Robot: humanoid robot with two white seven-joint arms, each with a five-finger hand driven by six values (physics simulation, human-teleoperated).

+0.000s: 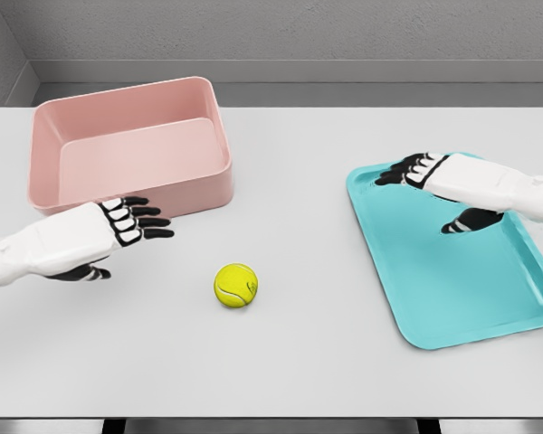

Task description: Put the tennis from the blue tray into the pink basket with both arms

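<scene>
Head view: a small round yellow-green tennis ball (pixel 235 285) was seen lying on the flat white table (pixel 308 362), between the pink plastic basket (pixel 131 145) and the flat blue tray (pixel 462 280), touched by no hand. The left hand (pixel 100 237) was held just in front of the basket with its fingers straight and apart. The right hand (pixel 434 181) was held over the tray with its fingers spread, and nothing was held in it.

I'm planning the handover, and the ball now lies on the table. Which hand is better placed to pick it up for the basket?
Left. The left hand hovers open near the tennis ball, just in front of the pink basket. The right hand is open over the blue tray, farther from both.
</scene>
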